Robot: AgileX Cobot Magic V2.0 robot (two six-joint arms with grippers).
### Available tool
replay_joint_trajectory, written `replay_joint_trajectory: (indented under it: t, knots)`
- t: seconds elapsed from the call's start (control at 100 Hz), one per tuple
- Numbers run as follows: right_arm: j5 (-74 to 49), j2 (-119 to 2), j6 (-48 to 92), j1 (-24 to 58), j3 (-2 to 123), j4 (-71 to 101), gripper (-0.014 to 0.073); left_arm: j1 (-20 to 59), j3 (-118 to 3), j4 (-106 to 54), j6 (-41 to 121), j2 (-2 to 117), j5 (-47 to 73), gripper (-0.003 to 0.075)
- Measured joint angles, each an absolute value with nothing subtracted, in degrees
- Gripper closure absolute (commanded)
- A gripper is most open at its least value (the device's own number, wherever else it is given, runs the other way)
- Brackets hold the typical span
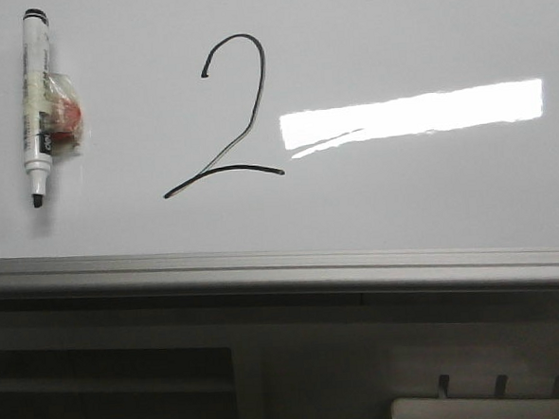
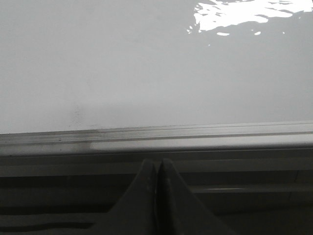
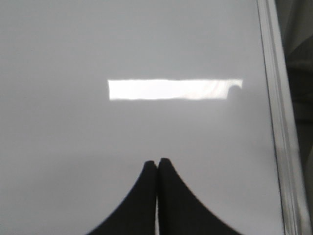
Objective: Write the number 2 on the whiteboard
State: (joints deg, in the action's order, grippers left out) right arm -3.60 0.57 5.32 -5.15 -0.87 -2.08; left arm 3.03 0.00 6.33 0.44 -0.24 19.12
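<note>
Glossy pale grey-white, the whiteboard (image 1: pixel 392 32) fills the upper half of the front view, with its grey metal rail (image 1: pixel 283 271) running across below it. The number 2 (image 1: pixel 226 118) is drawn in thin black line on the board, a little toward nine o'clock of centre: a hooked top, a long diagonal stroke, and a wavy base line. At three o'clock of the digit, just beside its diagonal, lies a bright rectangular reflection (image 1: pixel 411 114).

Far toward nine o'clock on the board lies a white marker pen (image 1: pixel 37 106), its black tip pointing to six o'clock and its dark end at twelve. Touching the pen's three o'clock side is a small clear wrapper (image 1: pixel 66 123) with something red inside; what it is cannot be told. The pen and the digit lie well apart.

Neither arm shows in the front view. In the left wrist view, the left hand (image 2: pixel 159 164) has its two dark fingers pressed together, holding nothing, just off the board beside the rail (image 2: pixel 156 137). In the right wrist view, the right hand (image 3: pixel 157 163) also has its fingers together and empty, over bare board (image 3: pixel 73 49) near the edge rail (image 3: pixel 279 122), facing the bright reflection (image 3: pixel 171 89)
</note>
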Motion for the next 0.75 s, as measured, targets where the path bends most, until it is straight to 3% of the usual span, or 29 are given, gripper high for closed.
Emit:
replay_joint_trajectory:
  t: [0.21,0.75]
  knots:
    - [-17.98,0.57,5.32,-5.15,-0.87,1.02,0.0665,3.03,0.0,6.37,0.44,-0.24,19.12,0.0741]
    - [-18.35,0.57,5.2,-5.15,-0.87,1.51,0.0665,3.03,0.0,6.37,0.44,-0.24,19.12,0.0741]
